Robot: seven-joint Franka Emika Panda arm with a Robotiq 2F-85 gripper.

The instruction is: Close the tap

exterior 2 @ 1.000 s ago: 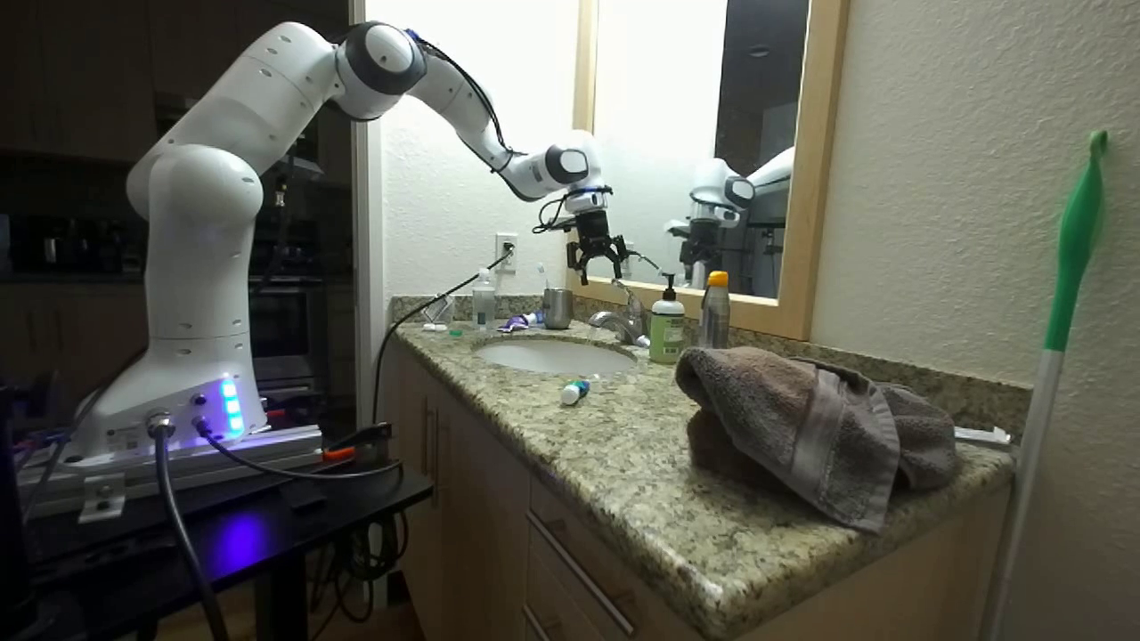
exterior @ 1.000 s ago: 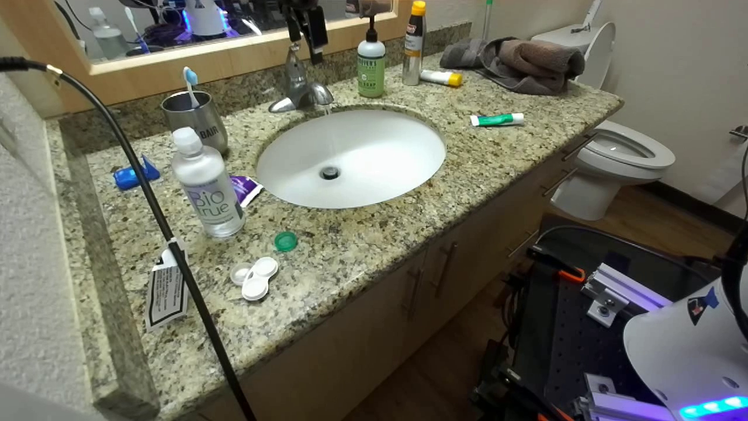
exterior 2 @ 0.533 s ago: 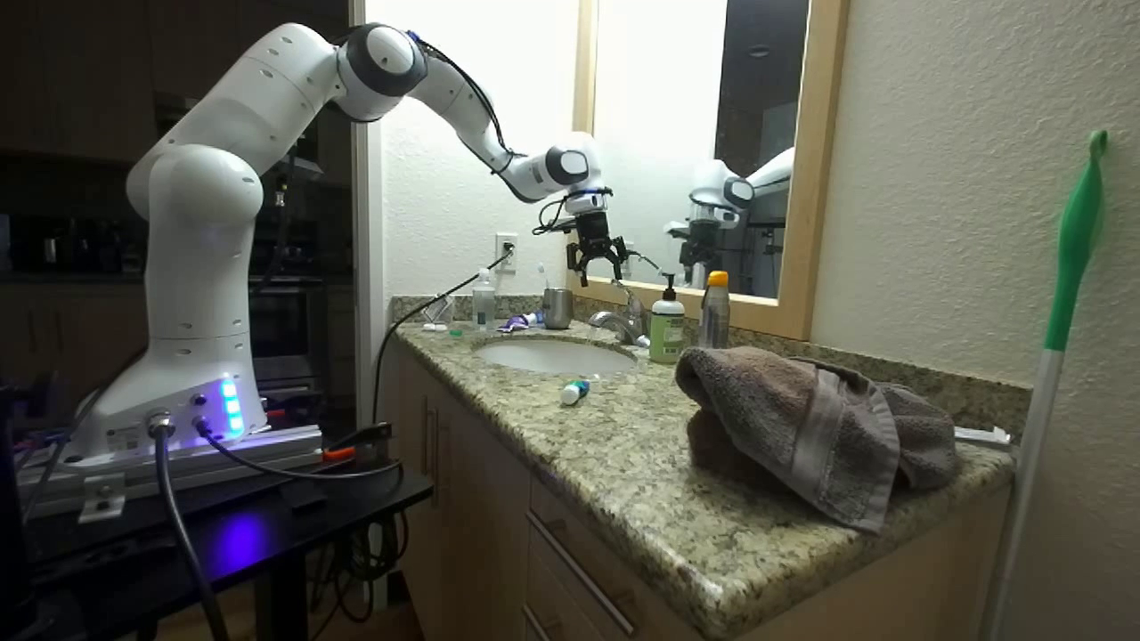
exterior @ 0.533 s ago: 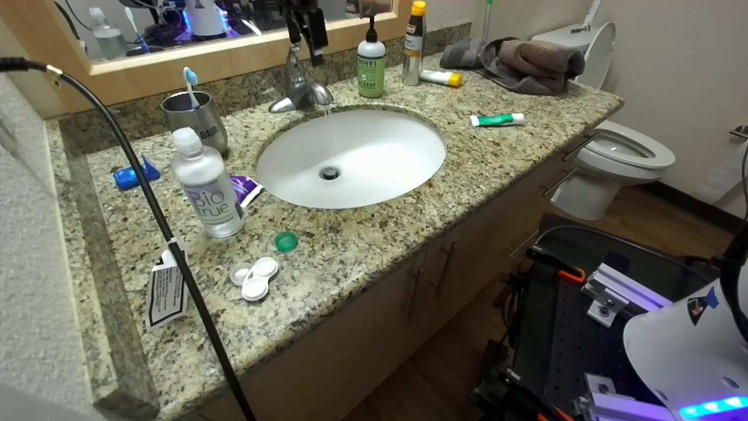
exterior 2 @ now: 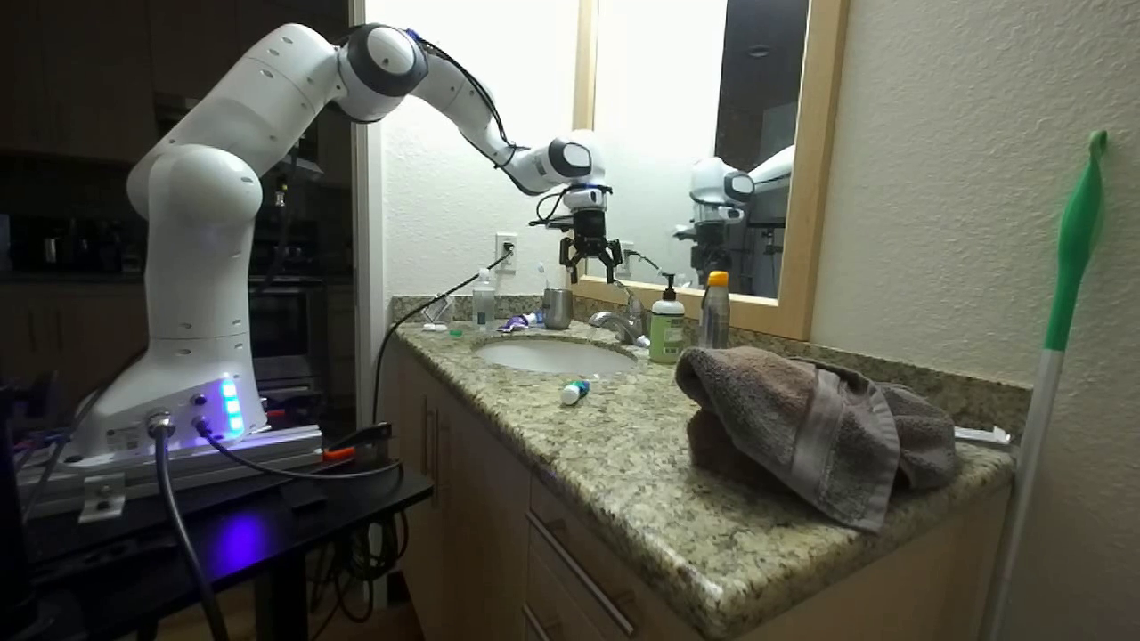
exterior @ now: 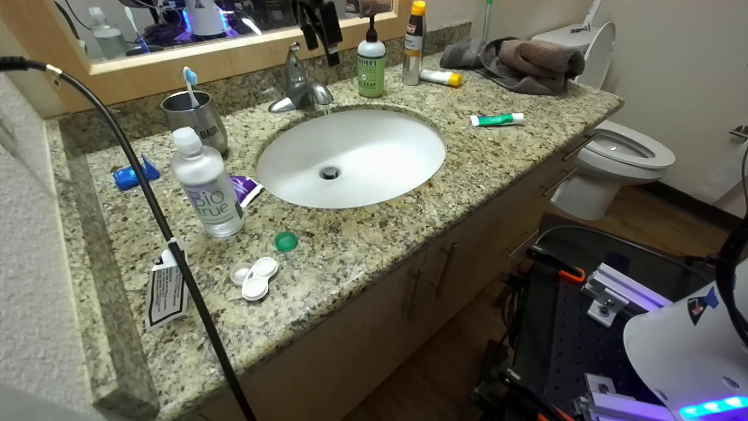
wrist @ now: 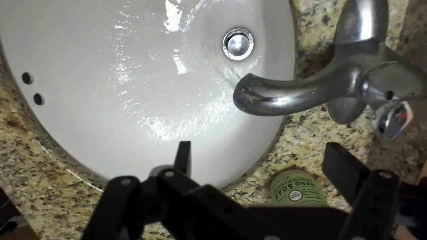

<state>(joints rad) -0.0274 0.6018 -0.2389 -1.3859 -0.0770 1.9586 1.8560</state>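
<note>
One silver tap (exterior: 299,89) stands on the bench (exterior: 350,251) at the far rim of the basin (exterior: 385,152) in an exterior view, left of the green soap bottle (exterior: 371,76) and running water (exterior: 328,110). The claw (exterior 2: 591,271) hangs near the lever handle (wrist: 393,120), its fingers (wrist: 343,171) spread.

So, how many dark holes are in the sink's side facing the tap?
2, at the wrist view's left: an upper hole and a lower hole. Others may be out of frame.

Wall (exterior 2: 525,71) washed out — far cabinets (exterior 2: 80,89) dark — glare on basin (wrist: 96,123), tap (wrist: 347,73).
</note>
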